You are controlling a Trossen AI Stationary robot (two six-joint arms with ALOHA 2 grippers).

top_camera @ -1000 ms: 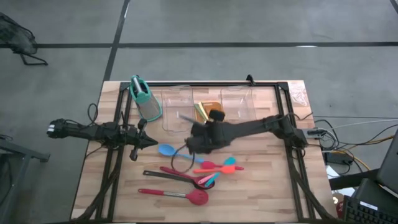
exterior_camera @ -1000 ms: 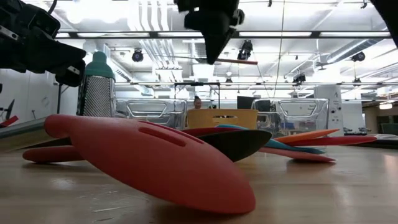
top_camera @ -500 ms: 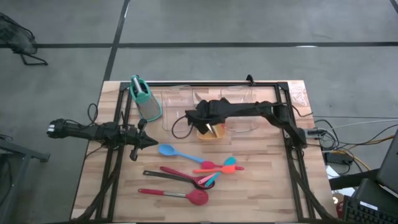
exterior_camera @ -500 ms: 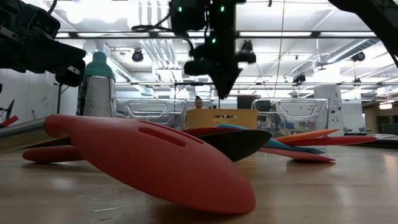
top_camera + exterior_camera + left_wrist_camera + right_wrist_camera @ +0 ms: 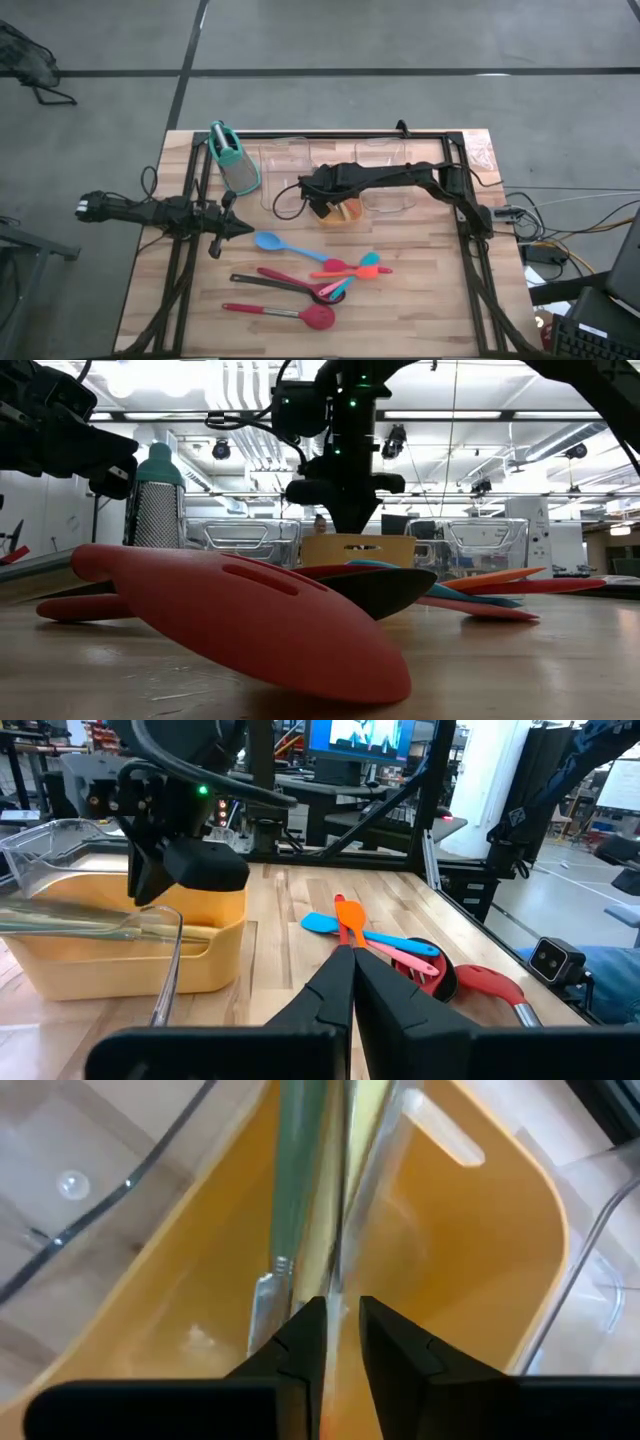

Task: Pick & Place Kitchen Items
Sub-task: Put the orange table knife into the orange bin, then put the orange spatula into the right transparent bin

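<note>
The right tool (image 5: 343, 1342) hung low inside the orange tray (image 5: 480, 1270), its fingers parted by a narrow gap with the slim utensils already lying there just beyond the tips; whether the fingers touched or gripped any of them could not be told. In the high view this tool (image 5: 322, 200) stood over the orange tray (image 5: 350, 214), which sat between two clear trays (image 5: 283, 170) toward the far edge of the desk (image 5: 430, 290).

The left tool (image 5: 349, 982) was clenched on nothing and waited above the left side of the desk, pointing toward the loose utensils.

Nearest the front edge lay a long red-headed spoon (image 5: 280, 314), then a black-handled spoon (image 5: 285, 284) beside a second red one. Farther in lay a cluster of small pink, orange and teal utensils (image 5: 358, 267), overlapping at their heads, and the blue spoon's head a little apart to the left. An upright grater (image 5: 232, 158) stood at the far left corner.

These utensils appeared light and stiff, with smooth handles that would probably slip if pinched near a rounded head. The mid-handle looked the soundest place to take hold, across its narrow width. The blue spoon, its head lying clear of the others, seemed the easiest to lift; those in the cluster would likely disturb their neighbours.
</note>
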